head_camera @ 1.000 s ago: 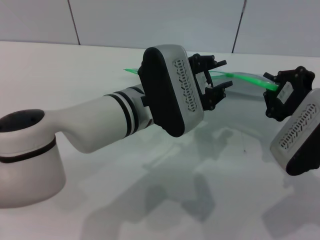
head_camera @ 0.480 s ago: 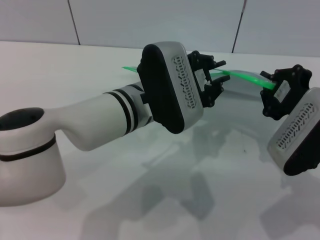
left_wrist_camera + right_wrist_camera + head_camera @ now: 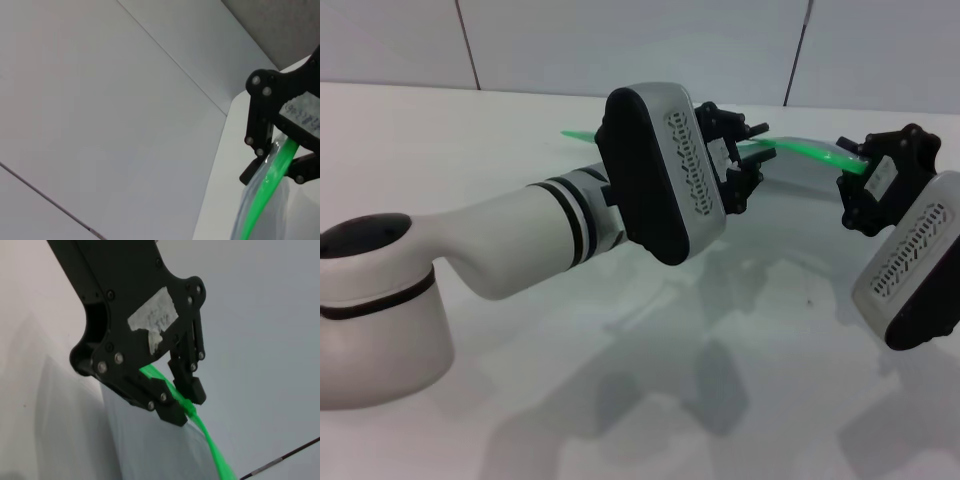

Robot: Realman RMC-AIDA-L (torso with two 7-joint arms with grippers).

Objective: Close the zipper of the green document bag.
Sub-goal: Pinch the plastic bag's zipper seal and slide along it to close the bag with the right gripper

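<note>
Currently right end effector clamps and left end effector (image 3: pixel 745 165) is closing on the zipper (image 3: pixel 810 152) of the green document bag (image 3: pixel 800 175), held up off the counter (image 3: pixel 520 400) at 1 o'clock; thin, floppy, slippery film, so likely grip only the stiffer green strip.

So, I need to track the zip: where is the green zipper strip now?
In the head view, the zipper runs across the far table, up between the left gripper and the right gripper.

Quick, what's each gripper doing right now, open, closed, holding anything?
Left gripper: closing on the zipper of the green document bag.
Right gripper: closed on the zipper's other end.
</note>
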